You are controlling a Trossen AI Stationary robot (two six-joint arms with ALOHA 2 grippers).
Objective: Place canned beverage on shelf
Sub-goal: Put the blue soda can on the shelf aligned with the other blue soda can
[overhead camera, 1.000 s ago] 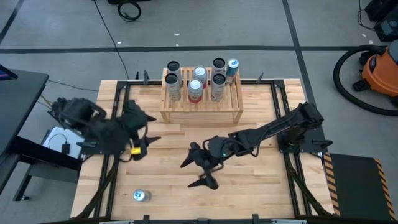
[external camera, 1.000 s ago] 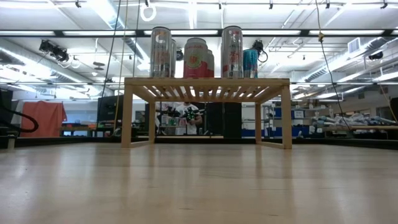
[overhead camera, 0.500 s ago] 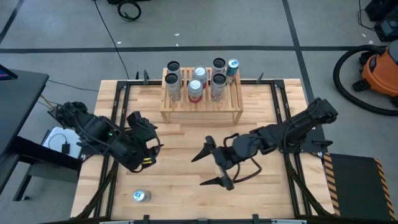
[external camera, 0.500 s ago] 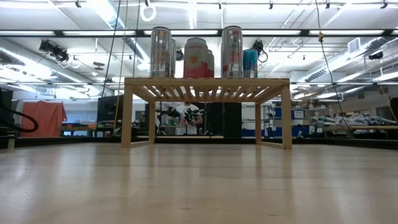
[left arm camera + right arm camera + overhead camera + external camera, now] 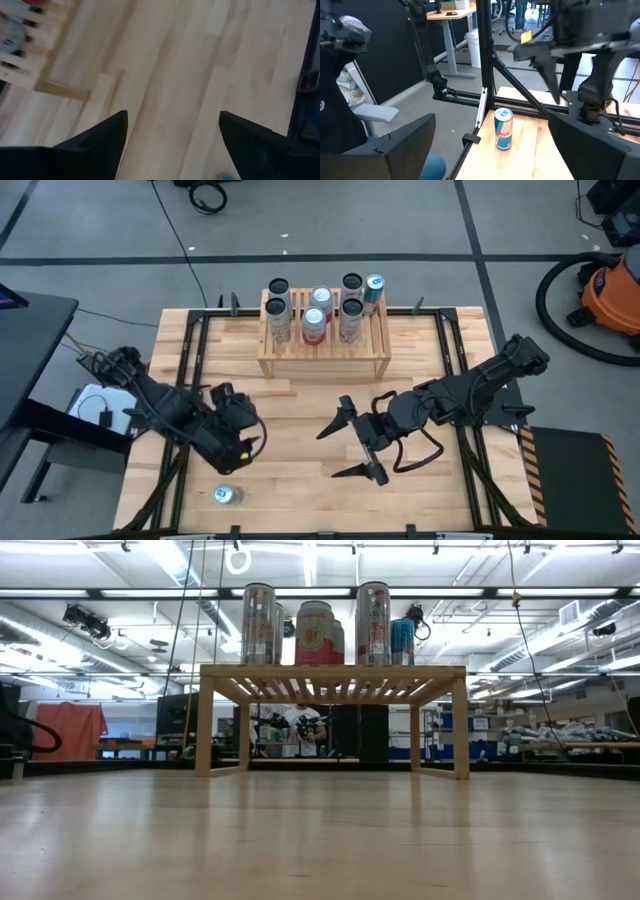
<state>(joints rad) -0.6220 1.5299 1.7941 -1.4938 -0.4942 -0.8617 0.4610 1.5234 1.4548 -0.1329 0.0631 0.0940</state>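
Canned beverage: upright near table's front edge, unheld. Shelf: seven cans, rear ones partly hidden. Left gripper, right gripper: spread, empty.

The blue-and-silver can standing alone on the table edge is showing a red emblem and lettering that reads Red Bull. The cans on the shelf are displaying printed labels, none legible.

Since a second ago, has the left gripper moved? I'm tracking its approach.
Yes. The left gripper has shifted away from the shelf, toward the lone can at the table's near edge.
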